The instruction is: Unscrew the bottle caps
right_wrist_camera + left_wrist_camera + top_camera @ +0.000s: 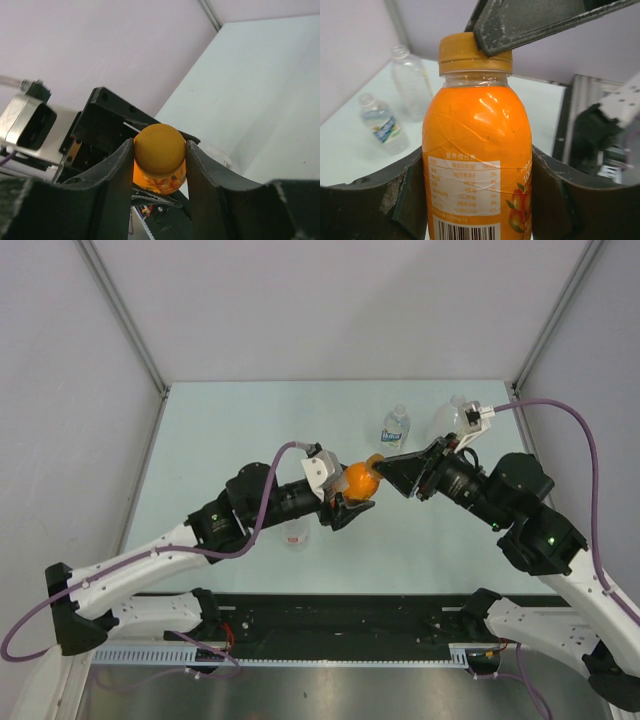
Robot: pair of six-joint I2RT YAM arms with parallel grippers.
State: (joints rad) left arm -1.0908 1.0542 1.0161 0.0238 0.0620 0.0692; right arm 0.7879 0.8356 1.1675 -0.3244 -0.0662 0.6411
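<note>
The small orange bottle (360,478) is held off the table between both arms. My left gripper (350,502) is shut on its body, and the left wrist view shows the label (470,175) between the two dark fingers (407,197). My right gripper (385,468) is shut on its orange-brown cap (376,461). The right wrist view shows the cap (159,147) pinched between the fingers, my right gripper (160,155) around it. In the left wrist view one right finger (535,22) lies across the cap (462,55).
The blue-labelled clear bottle (396,427) stands at the back, also in the left wrist view (382,127). The large clear bottle (448,418) stands beside it, partly behind the right wrist. The small red-labelled bottle (294,534) stands near the left arm.
</note>
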